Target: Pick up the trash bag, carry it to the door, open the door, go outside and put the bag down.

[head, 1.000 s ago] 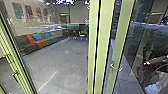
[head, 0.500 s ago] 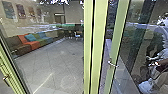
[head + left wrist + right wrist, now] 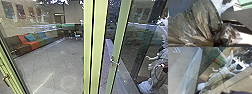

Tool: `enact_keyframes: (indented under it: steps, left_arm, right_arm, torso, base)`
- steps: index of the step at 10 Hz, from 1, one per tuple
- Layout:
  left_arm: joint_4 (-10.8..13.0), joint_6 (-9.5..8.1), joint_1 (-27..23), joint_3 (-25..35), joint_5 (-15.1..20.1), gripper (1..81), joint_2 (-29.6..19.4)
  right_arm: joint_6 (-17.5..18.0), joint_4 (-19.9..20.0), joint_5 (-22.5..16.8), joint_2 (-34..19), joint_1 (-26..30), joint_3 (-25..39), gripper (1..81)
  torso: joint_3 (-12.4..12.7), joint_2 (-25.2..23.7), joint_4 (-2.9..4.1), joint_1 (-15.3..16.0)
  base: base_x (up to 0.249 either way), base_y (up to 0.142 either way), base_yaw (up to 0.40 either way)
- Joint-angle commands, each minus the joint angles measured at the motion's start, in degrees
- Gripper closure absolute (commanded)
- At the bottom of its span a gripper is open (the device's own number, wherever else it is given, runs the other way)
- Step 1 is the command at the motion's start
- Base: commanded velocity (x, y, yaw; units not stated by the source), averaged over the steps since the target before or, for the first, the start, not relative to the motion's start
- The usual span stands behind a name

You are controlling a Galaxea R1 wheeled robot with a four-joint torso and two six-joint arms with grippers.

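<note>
Trash bag [image 3: 201,21] cut off by the left wrist view's edge, statue [image 3: 155,73] by the head view's.

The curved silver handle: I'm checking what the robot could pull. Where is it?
In the head view, the handle is right of centre, on the slanting green frame, between the paler green posts and the statue.

In the left wrist view, the trash bag [image 3: 201,22] is thin, glossy dark plastic, creased and slightly see-through. At the head view's centre, the door frame [image 3: 100,37] looks smooth and painted, with a satin sheen; the handle [image 3: 115,61] is shiny metal. Reflective glass [image 3: 136,47] lies toward the right. The floor [image 3: 56,61] is smooth tile, the sofa [image 3: 33,46] at left matt, like cloth. The statue [image 3: 218,76] looks matt and stony, its robe carved in folds.
</note>
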Motion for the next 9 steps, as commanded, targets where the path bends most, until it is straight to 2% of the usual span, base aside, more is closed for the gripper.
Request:
enact_keyframes:
  steps: [1, 3, 4, 5, 6, 7, 8, 9]
  left_arm:
    - [-0.8, 0.01, -1.6, 0.4, 5.3, 81.1, 0.5]
    - [-0.8, 0.01, -1.7, 0.4, 5.3, 81.1, 0.8]
    - [-0.8, 0.01, -1.7, 0.4, 5.3, 81.1, 1.0]
    - [-0.8, 0.01, -1.7, 0.4, 5.3, 81.1, 1.0]
    - [-0.8, 0.01, -1.5, 0.4, 5.3, 81.1, 0.9]
    - [-0.8, 0.1, -1.5, 0.4, 5.3, 81.1, 0.9]
    - [-0.8, 0.1, -1.5, 0.4, 5.3, 81.1, 1.0]
    - [-0.8, 0.1, -1.5, 0.4, 5.3, 81.1, 1.1]
  right_arm:
    - [-1.7, -4.1, 0.8, -1.8, 7.6, -5.9, 1.0]
    - [-3.1, -4.1, 1.5, -1.8, 7.7, -8.4, 1.0]
    - [-3.3, -4.1, 1.6, -1.8, 7.6, -8.8, 1.0]
    - [-3.4, -4.0, 1.9, -1.8, 7.6, -8.8, 1.0]
    - [-4.0, -4.0, 2.0, -1.8, 7.4, -9.4, 1.0]
    - [-4.3, -4.0, 2.6, -1.7, 7.2, -10.6, 1.0]
    - [-4.4, -4.2, 3.2, -1.8, 7.2, -11.7, 1.0]
    - [-5.1, -4.3, 4.8, -1.8, 7.3, -13.1, 1.0]
  torso:
    - [0.0, 0.0, 0.0, 0.0]
    - [0.0, 0.0, -3.98, 0.0]
    - [0.0, 0.0, -6.58, 0.0]
    - [0.0, 0.0, -2.71, 0.0]
    - [0.0, 0.0, -4.5, 0.0]
    - [0.0, 0.0, -5.95, 0.0]
    - [0.0, 0.0, -6.62, 0.0]
    - [0.0, 0.0, -6.6, 0.0]
  base:
    - [0.0, 0.0, 0.0]
    - [0.0, 0.0, 0.0]
    - [0.0, 0.0, 0.0]
    - [0.0, 0.0, 0.0]
    - [0.0, 0.0, 0.0]
    - [0.0, 0.0, 0.0]
    - [0.0, 0.0, 0.0]
    - [0.0, 0.0, 0.0]
